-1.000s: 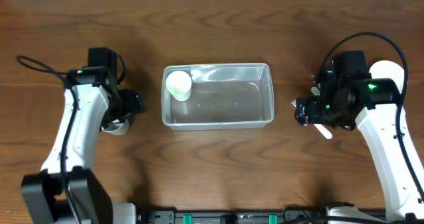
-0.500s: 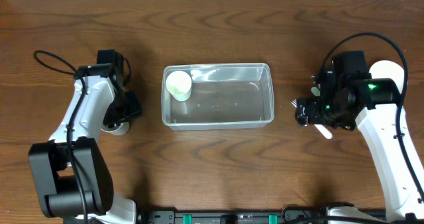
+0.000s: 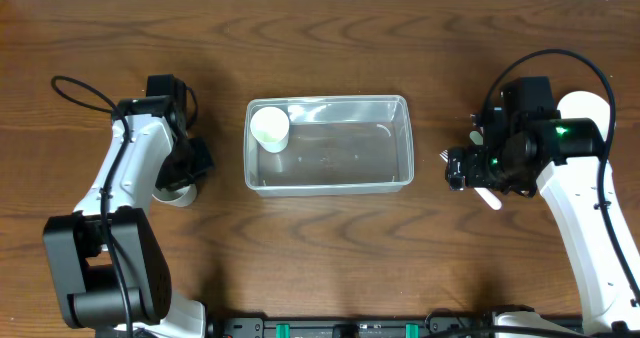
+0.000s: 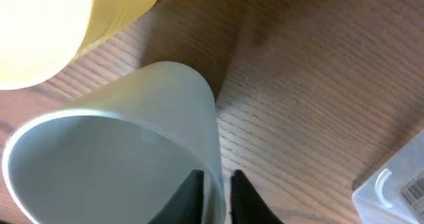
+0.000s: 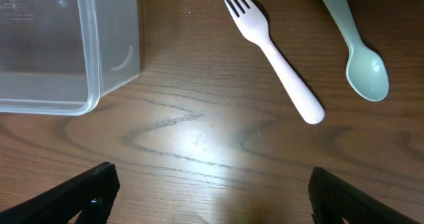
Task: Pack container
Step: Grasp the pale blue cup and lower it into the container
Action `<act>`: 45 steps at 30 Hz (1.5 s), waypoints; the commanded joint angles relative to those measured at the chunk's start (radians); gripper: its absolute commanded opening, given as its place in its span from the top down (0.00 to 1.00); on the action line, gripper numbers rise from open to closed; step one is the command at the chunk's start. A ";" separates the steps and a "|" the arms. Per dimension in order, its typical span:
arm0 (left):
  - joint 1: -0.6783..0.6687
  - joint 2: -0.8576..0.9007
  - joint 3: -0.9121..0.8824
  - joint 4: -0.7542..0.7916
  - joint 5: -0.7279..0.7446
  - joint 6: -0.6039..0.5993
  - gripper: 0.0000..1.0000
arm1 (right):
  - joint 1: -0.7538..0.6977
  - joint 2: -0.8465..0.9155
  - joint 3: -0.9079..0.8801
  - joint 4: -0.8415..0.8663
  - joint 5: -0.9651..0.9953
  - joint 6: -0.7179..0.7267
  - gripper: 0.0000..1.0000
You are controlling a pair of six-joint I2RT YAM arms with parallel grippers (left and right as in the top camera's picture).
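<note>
The clear plastic container point(image 3: 330, 146) lies at the table's middle with a white cup point(image 3: 270, 128) standing in its left end. My left gripper point(image 3: 186, 170) is left of the container. In the left wrist view that gripper point(image 4: 216, 176) is shut on the wall of a pale grey cup point(image 4: 119, 151), one finger inside and one outside. A yellow cup point(image 4: 59, 25) stands right behind it. My right gripper point(image 3: 468, 168) hovers right of the container; its jaws point(image 5: 212, 181) stand wide open over bare wood with nothing between them.
A white fork point(image 5: 275, 55) and a mint spoon point(image 5: 361, 52) lie on the table ahead of the right gripper, beside the container's corner point(image 5: 86, 58). A white bowl point(image 3: 588, 106) sits at the far right, partly behind the right arm.
The left arm shifted its pose and its jaws closed onto the grey cup's wall. The right arm has not moved.
</note>
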 commanded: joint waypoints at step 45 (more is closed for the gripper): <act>-0.567 0.015 0.399 -0.296 -0.004 0.088 0.94 | 0.000 -0.005 0.017 -0.002 0.010 0.002 0.08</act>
